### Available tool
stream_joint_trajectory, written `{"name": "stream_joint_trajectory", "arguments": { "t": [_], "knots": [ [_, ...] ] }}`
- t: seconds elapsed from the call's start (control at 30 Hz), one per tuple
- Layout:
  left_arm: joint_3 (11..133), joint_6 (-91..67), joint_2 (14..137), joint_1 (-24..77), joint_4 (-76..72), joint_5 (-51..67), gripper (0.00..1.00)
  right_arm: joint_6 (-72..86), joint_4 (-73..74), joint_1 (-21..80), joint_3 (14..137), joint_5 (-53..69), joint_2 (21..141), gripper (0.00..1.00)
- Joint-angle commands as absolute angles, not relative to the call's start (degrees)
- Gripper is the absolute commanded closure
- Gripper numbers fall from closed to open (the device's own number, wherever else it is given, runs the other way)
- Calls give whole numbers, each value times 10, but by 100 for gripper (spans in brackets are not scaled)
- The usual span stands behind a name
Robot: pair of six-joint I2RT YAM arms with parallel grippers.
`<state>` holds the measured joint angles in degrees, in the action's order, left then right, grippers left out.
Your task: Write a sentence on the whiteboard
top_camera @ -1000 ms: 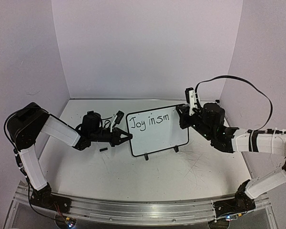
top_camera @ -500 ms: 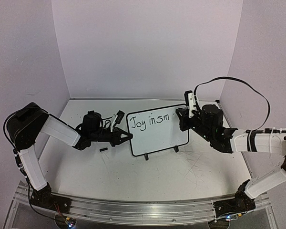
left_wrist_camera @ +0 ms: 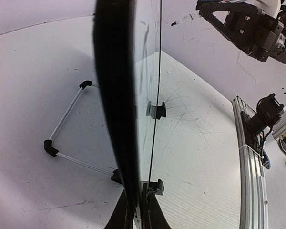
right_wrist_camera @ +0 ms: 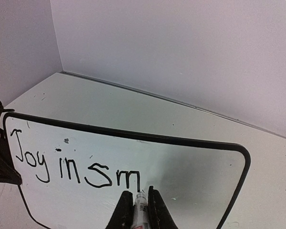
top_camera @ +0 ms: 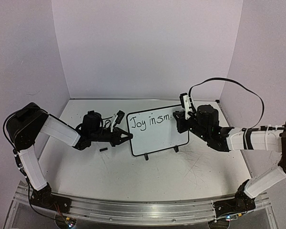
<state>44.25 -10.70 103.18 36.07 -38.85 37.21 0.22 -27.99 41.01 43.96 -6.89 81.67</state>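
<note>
Pinching the left edge of the whiteboard [top_camera: 157, 136] with my left gripper [top_camera: 129, 137], jaws shut on its thin black frame, I am steadying it where it is standing upright on two small feet in the middle of the tabletop [top_camera: 133, 181]. My right gripper [right_wrist_camera: 139, 202] is clamping tight on the marker [right_wrist_camera: 141, 212], whose tip is sitting just after the "m", touching the surface or a hair off it, I cannot tell which. The sentence [right_wrist_camera: 76, 169] is reading "Joy in sm" so far, so I am judging the writing less than half done. The board is looking light, stiff and slick, likely to tip or slide under pen pressure, so the frame edge is seeming the right hold; gripping the face would risk smearing ink. The marker is looking thin and smooth, best held near its tip. No container is showing in any view. A small black piece [top_camera: 103, 150] is lying near my left gripper, possibly a cap, too small to tell.
</note>
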Motion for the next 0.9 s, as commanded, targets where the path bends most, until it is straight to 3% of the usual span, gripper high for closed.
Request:
{"name": "stream_joint_trajectory", "arguments": {
  "t": [0.0,0.87],
  "knots": [
    [443,-70,1025,355,-366,311,100,-11,-299,408,462,-81,827,100],
    [447,-70,1030,355,-366,326,100,28,-340,391,462,-125,849,100]
  ]
}}
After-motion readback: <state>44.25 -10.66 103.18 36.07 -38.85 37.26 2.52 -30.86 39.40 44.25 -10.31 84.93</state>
